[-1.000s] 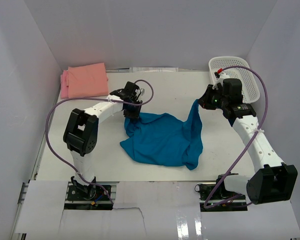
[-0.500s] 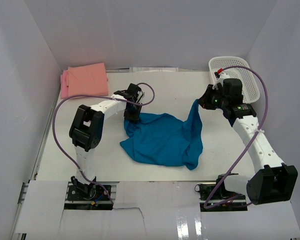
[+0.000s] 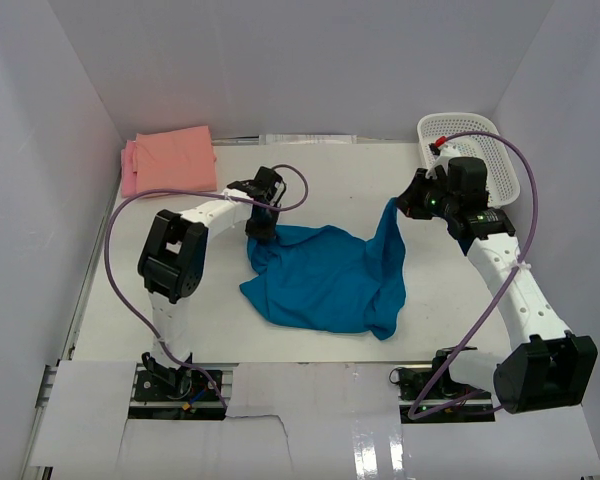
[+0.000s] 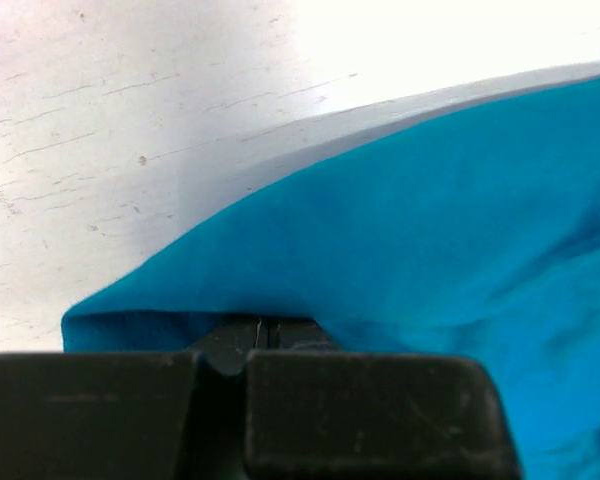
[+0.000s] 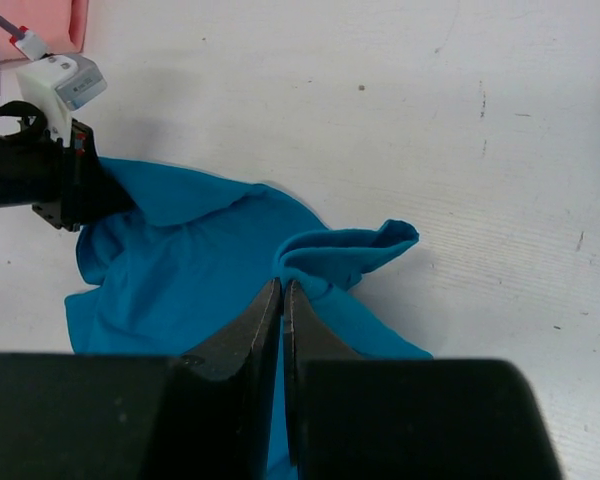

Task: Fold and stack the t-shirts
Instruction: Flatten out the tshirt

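**Two shirts stacked, the teal one gripped but not yet folded**

My left claw (image 4: 263,330) is pinched tight on the far-left edge of the teal t-shirt (image 3: 330,280), low against the table (image 3: 120,300). My right claw (image 5: 282,295) is likewise clamped on cloth at the shirt's far-right corner and holds that corner up in a peak. The rest of the shirt lies crumpled in the middle of the table.

Farther out, in the back-left corner, the salmon-orange t-shirt (image 3: 175,160) lies folded on top of the pink t-shirt (image 3: 128,172), so I judge those two finished. The white basket (image 3: 510,160) stands at the back right.

As I judge it, this last shirt needs spreading flat, folding, and carrying to the stack.
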You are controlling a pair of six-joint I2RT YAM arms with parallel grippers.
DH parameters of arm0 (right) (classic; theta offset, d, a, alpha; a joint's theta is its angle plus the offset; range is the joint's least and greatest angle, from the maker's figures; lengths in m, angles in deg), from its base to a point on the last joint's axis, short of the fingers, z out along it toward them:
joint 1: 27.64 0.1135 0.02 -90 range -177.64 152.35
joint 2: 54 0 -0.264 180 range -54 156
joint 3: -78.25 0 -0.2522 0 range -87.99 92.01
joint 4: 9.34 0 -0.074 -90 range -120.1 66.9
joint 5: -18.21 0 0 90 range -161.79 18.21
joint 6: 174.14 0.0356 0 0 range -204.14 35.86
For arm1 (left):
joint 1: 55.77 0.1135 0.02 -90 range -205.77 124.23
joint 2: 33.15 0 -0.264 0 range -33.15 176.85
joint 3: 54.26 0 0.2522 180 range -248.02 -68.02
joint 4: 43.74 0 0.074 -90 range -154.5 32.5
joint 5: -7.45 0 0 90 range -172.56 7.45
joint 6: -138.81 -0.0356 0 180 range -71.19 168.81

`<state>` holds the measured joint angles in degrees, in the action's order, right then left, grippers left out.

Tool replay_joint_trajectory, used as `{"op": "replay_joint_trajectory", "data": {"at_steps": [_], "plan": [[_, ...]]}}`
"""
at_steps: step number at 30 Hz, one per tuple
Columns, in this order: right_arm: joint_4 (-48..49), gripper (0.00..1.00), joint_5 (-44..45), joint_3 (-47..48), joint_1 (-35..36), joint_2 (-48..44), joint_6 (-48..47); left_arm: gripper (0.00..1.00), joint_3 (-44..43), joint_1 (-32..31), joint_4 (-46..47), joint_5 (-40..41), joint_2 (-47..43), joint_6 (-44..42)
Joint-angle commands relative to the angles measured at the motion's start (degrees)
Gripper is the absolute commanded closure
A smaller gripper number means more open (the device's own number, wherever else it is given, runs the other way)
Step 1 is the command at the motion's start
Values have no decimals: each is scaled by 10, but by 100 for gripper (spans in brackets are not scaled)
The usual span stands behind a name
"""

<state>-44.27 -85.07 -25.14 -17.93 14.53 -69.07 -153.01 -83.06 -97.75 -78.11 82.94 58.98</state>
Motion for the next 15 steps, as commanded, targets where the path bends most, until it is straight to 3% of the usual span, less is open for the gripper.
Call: {"op": "replay_joint_trajectory", "data": {"at_steps": [1, 3, 8, 15], "plan": [[28, 92, -21, 4, -1, 19, -13, 100, -2, 0, 40, -36, -102, 14], [24, 92, -22, 32, -1, 43, -14, 100, 8, 2, 57, -35, -163, 28], [-1, 92, -12, 135, -2, 144, -13, 100, -46, 50, 13, -44, -206, 87], [-49, 92, 6, 286, -9, 223, -7, 100, -72, 186, 13, -236, -220, 136]]}}
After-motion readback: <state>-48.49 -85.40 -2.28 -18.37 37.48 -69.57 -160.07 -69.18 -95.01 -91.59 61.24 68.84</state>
